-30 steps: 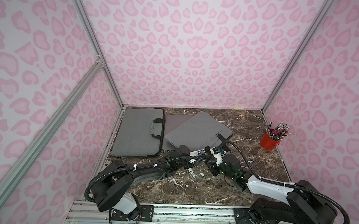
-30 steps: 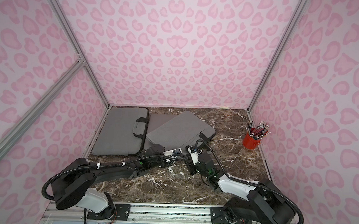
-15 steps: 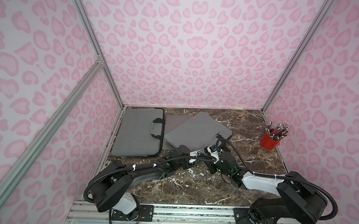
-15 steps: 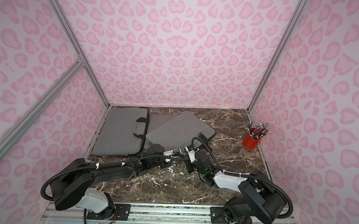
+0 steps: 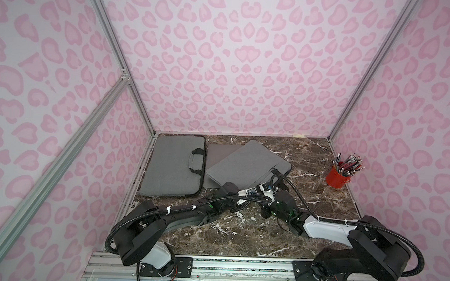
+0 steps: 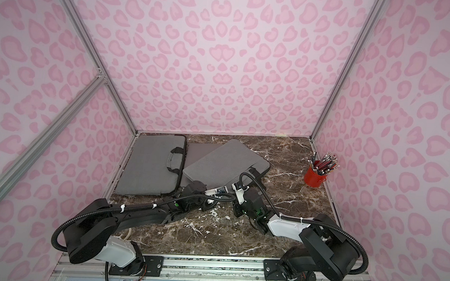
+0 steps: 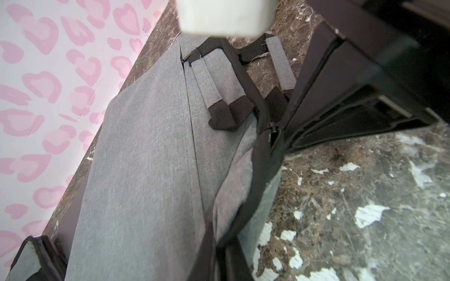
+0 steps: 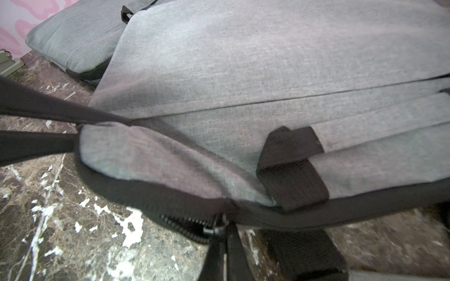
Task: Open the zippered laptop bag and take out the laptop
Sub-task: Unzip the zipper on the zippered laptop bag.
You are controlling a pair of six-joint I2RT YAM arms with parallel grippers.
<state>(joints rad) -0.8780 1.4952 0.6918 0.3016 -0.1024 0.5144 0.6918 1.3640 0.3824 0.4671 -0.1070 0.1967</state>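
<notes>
The grey zippered laptop bag [image 5: 246, 164] lies tilted mid-table, its handle [image 5: 276, 172] on the edge facing my arms. In the right wrist view my right gripper [image 8: 222, 234] is shut on the zipper pull [image 8: 214, 227] on the bag's black edge, with bare zipper teeth [image 8: 180, 222] beside the slider. My left gripper [image 7: 216, 245] is shut on the black trim [image 7: 258, 175] at the bag's near corner [image 8: 81, 131], lifting the fabric a little. In both top views the wrists [image 5: 266, 195] [image 6: 238, 195] cover both grips. The laptop is hidden.
A second grey bag [image 5: 176, 165] lies flat at the back left by the wall. A flat dark grey slab [image 5: 222, 154] sits between the two bags, partly under the tilted one. A red cup of pencils [image 5: 337, 177] stands at the right wall.
My right gripper has closed onto the zipper pull, and its arm has shifted slightly at the bag's edge. The left gripper keeps its hold on the corner.
</notes>
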